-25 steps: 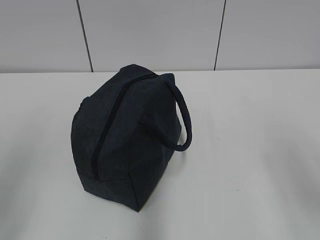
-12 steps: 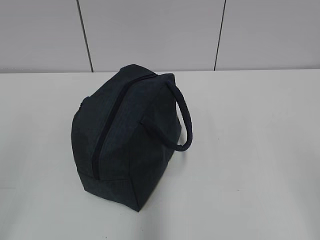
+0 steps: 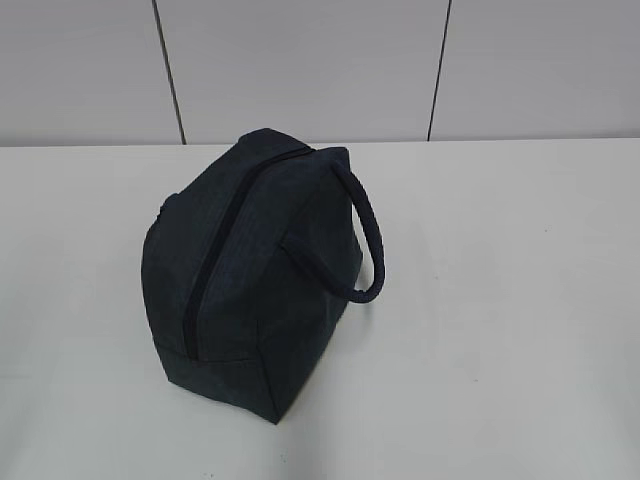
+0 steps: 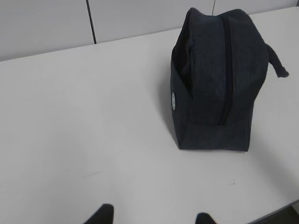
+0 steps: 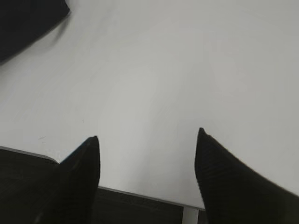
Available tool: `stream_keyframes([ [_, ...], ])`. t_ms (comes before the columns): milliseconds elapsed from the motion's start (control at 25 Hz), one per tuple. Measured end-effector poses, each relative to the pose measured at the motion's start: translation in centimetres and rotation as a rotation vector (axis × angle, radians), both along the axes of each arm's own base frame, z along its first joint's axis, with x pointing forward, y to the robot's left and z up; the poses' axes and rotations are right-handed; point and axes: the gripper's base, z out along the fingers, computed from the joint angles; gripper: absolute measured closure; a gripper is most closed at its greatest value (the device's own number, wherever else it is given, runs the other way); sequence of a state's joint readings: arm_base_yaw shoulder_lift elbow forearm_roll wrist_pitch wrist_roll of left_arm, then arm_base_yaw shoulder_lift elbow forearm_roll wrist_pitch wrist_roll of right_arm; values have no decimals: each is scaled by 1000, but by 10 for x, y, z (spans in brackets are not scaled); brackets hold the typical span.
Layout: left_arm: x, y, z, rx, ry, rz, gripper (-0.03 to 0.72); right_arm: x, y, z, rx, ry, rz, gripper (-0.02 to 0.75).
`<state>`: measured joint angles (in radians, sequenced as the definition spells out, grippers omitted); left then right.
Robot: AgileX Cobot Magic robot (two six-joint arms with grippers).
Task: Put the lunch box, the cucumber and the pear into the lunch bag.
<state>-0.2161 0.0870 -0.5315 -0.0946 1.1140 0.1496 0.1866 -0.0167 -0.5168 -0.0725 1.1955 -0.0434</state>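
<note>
We see the bag [image 3: 250,275] standing on the white counter [image 3: 500,300] left of centre in the exterior view, zipper [image 3: 215,255] running along its top and looking closed, loop handle [image 3: 365,240] arching toward the right; in the left wrist view it fills the upper right of the frame; our left pincer [image 4: 154,218] shows two tips apart at the bottom edge, holding nothing; our right pincer [image 5: 147,154] stands wide apart over bare counter near its edge, a corner of the bag at upper left.

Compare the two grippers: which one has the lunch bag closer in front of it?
The left gripper: its view shows the whole lunch bag ahead. The right gripper sees only a corner.
</note>
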Motion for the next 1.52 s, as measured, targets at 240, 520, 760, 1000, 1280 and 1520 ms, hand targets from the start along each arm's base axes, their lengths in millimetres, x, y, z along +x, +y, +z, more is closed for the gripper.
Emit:
stream_keyframes([
  [240,0,1,0,6,-1,2,374,4,1,-3,21,-12,-11,239],
  [520,0,1,0,12,-2,5,403,4,1,-3,21,-17,-10,239],
  [760,0,1,0,13,-2,6,409,4,1,-3,22,-17,-10,239],
  [1000,0,1,0,13,-2,6,411,5,1,-3,22,-19,-10,239],
  [1280,-15,3,-1,-2,-94,89,412,4,1,-3,22,-19,-29,239],
  [1520,-15,3,-1,0,-96,142,412,4,2,-2,21,-24,-116,239],
])
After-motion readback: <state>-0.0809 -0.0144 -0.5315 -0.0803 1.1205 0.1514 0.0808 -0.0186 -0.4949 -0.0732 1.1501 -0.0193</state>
